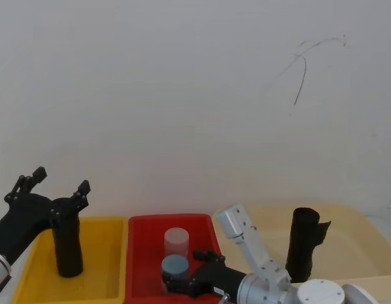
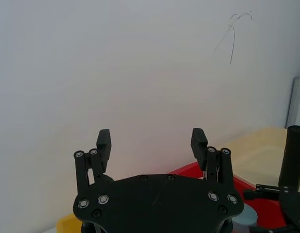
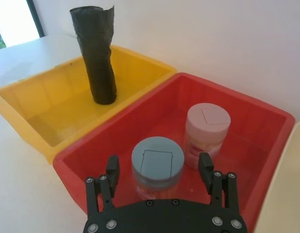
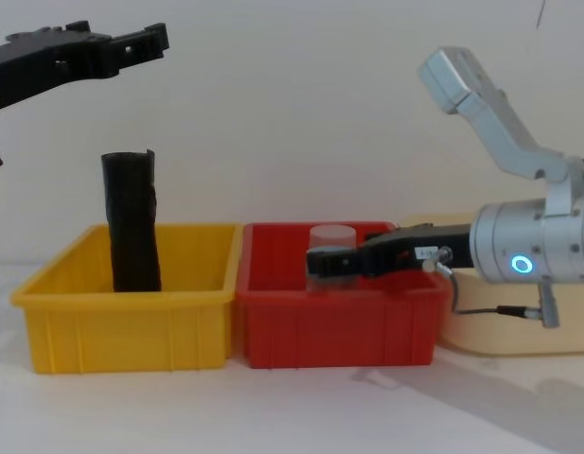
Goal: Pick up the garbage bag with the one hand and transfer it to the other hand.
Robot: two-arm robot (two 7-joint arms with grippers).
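Black, crinkled garbage bag rolls (image 1: pixel 68 248): two, upright cylinders. Left gripper (image 1: pixel 59 182) spread above; right gripper (image 3: pixel 159 171) spread over two round jars.

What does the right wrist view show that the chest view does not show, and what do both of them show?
Right wrist view: the blue-lidded jar and the pink jar's lid, seen from above inside the red bin.

Chest view: the left end effector raised above the yellow bin, the cream bin, and the right arm's glowing ring.

Both: a rolled black garbage bag upright in the yellow bin, and the open right end effector over the red bin.
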